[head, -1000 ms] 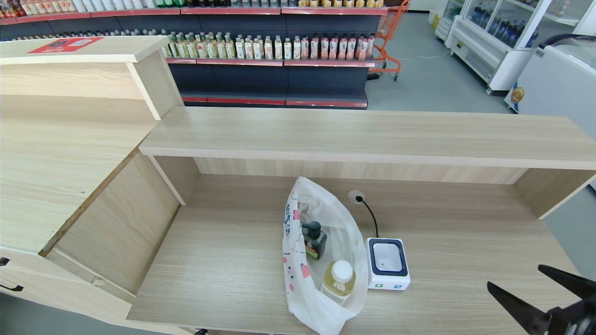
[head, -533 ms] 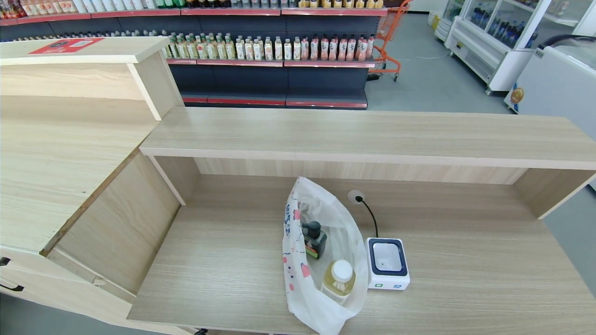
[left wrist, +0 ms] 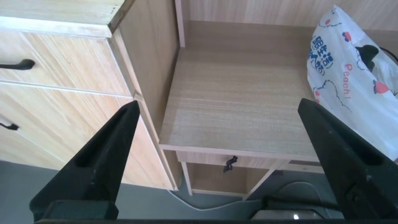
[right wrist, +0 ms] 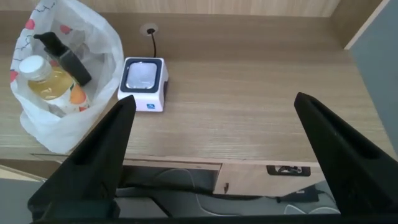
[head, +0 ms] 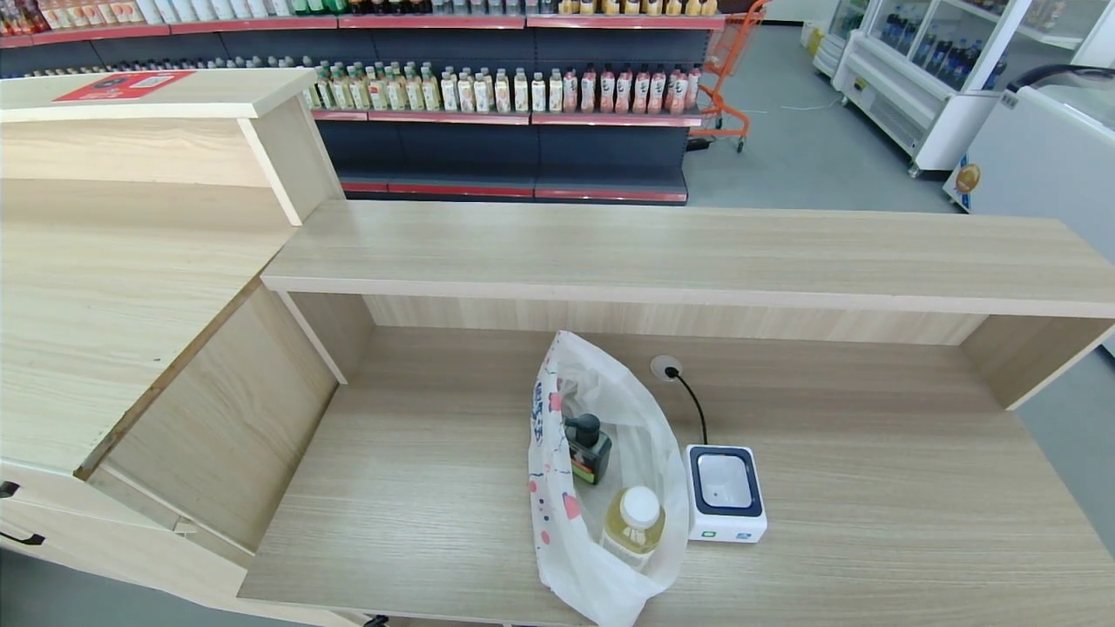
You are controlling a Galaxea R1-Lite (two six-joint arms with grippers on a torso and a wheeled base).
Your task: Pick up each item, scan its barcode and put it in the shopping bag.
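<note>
The pump bottle (head: pixel 589 449) and drink bottle (head: pixel 634 524) were seen in the shopping bag (head: pixel 547 453).
It was set just beside the scanner (head: pixel 726 493); the left gripper (left wrist: pixel 217 104) and right gripper (right wrist: pixel 214 98) were held spread wide, empty.

The left pincer (left wrist: pixel 217 109) is spread wide and holds nothing; the right pincer (right wrist: pixel 214 99) is spread wide too, also empty.
</note>
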